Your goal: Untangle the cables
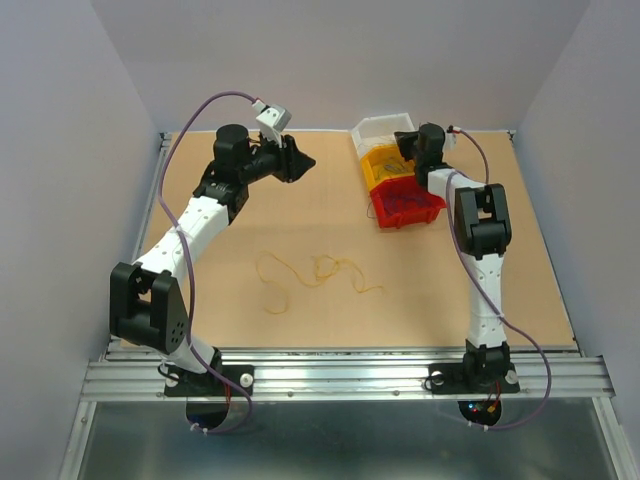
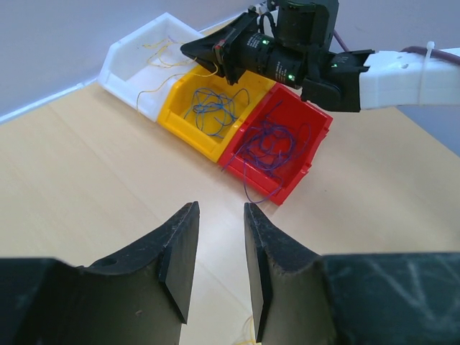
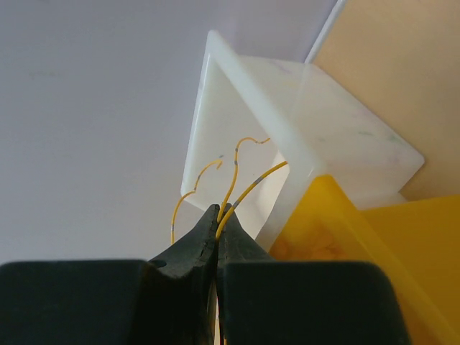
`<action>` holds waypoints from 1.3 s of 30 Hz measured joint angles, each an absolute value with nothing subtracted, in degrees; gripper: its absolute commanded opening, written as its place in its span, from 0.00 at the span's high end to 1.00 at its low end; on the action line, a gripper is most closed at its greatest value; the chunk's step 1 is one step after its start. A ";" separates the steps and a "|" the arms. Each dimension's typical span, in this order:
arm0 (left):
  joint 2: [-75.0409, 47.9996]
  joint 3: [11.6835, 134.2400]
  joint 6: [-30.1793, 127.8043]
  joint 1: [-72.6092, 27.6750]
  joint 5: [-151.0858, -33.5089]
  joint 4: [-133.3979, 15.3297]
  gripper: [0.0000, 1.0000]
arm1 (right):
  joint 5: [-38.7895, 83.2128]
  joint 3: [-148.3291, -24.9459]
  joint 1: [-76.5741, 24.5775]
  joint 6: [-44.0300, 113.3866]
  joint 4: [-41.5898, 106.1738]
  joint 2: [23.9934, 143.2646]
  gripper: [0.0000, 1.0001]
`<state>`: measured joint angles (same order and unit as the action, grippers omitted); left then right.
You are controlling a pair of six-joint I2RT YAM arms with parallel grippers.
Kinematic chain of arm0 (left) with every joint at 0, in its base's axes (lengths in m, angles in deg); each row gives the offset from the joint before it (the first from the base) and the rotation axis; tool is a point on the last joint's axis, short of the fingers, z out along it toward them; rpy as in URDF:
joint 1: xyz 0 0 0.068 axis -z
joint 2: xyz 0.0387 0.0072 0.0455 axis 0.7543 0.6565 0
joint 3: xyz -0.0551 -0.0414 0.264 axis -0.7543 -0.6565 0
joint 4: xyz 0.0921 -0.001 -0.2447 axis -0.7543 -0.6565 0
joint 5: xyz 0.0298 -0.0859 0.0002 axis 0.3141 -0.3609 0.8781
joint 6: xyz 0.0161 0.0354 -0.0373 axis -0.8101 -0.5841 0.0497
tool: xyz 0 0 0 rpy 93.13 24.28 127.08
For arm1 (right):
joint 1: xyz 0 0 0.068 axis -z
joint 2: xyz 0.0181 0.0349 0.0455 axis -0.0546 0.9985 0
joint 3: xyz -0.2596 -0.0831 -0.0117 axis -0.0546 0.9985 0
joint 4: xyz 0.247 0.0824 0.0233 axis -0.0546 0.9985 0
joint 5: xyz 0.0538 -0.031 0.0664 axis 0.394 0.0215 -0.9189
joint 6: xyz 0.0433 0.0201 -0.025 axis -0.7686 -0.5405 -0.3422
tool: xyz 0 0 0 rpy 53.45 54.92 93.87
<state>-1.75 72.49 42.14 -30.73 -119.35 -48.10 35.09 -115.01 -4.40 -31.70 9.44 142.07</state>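
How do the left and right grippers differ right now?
The left gripper is open and empty; the right gripper is shut on thin yellow wires. The left gripper hangs over the tabletop; the right gripper is up at the white bin. Both are black.

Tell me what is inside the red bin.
A tangle of thin blue wires lies in the red bin, with one strand trailing over its left side onto the table. The right arm covers the bin's far corner, so anything there is hidden.
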 measured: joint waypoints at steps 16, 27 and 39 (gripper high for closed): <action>-1.75 72.49 42.14 -30.73 -119.35 -48.12 0.57 | 49.25 -119.91 -5.65 -30.25 26.90 139.41 0.99; -1.75 72.49 42.16 -30.73 -119.37 -48.12 0.58 | 51.37 -126.09 -6.00 -33.14 40.58 139.41 1.00; -1.75 72.49 42.16 -30.73 -119.41 -48.14 0.57 | 47.52 -140.60 -5.95 -34.45 44.08 146.86 0.72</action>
<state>-1.75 72.49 42.16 -30.73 -119.41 -48.14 47.52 -140.60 -5.95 -34.45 44.08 146.86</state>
